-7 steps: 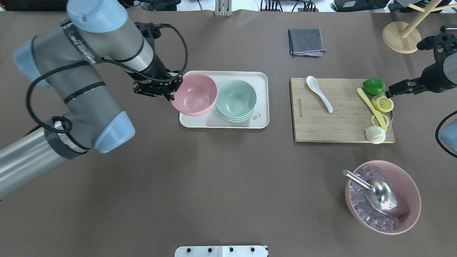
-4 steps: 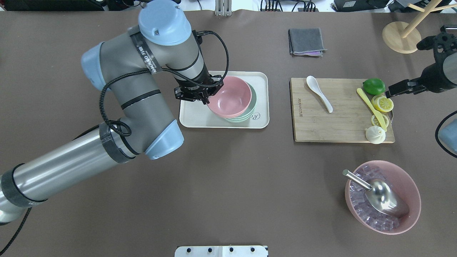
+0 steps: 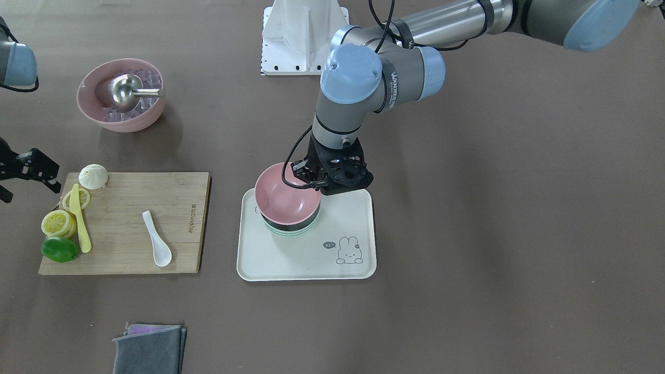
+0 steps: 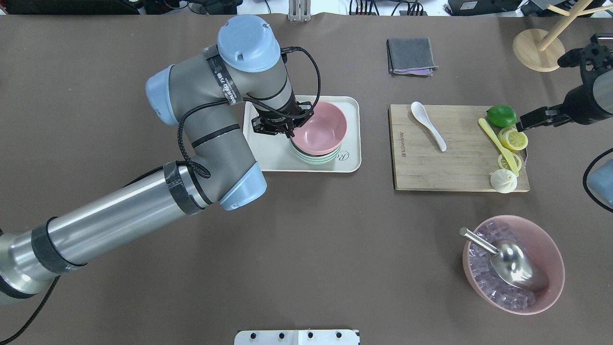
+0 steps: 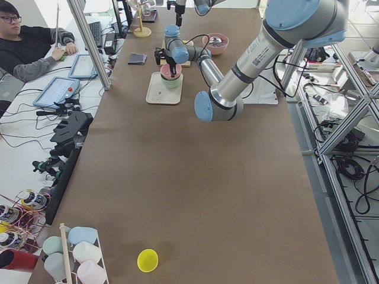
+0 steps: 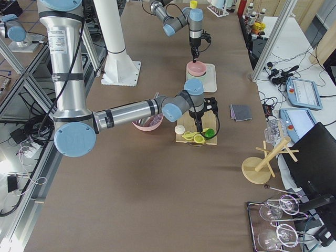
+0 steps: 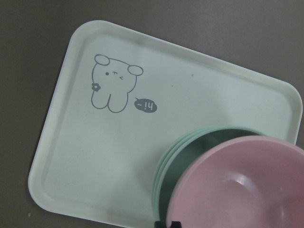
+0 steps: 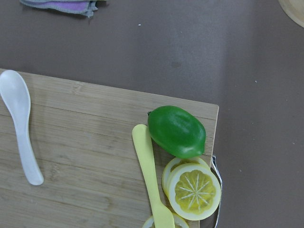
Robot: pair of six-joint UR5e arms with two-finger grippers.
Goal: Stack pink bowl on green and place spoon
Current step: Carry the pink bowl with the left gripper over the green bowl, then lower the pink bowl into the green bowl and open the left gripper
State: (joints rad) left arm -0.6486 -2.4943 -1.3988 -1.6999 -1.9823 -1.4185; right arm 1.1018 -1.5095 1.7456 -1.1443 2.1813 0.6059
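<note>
My left tool (image 4: 291, 132) pinches the pink bowl (image 4: 321, 127) by its left rim, over the green bowls (image 4: 313, 159) on the tray (image 4: 268, 158); whether it is seated I can't tell. The spoon (image 4: 428, 125) lies on the board (image 4: 455, 167), handle slanting toward the robot, nearer the right tool (image 4: 524, 124), which is wide open.
</note>
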